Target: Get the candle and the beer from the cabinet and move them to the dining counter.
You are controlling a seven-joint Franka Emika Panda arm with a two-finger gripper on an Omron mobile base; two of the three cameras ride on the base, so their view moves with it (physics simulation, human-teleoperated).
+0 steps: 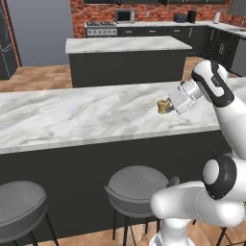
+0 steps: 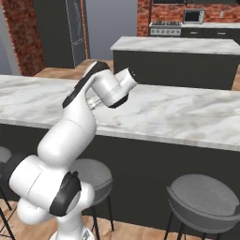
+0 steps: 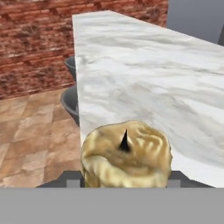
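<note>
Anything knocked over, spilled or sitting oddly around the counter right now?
Nothing stands out. The candle sits in the gripper over the dining counter, whose marble shows no spill or damage. The stools stand upright below.

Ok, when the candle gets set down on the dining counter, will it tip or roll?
Probably neither: the candle looks squat and wide, so it should stand steady on the flat dining counter. Its lumpy, wax-like surface may dent under a hard squeeze. It looks small and probably light, so a nudge from the tool could slide it.
</note>
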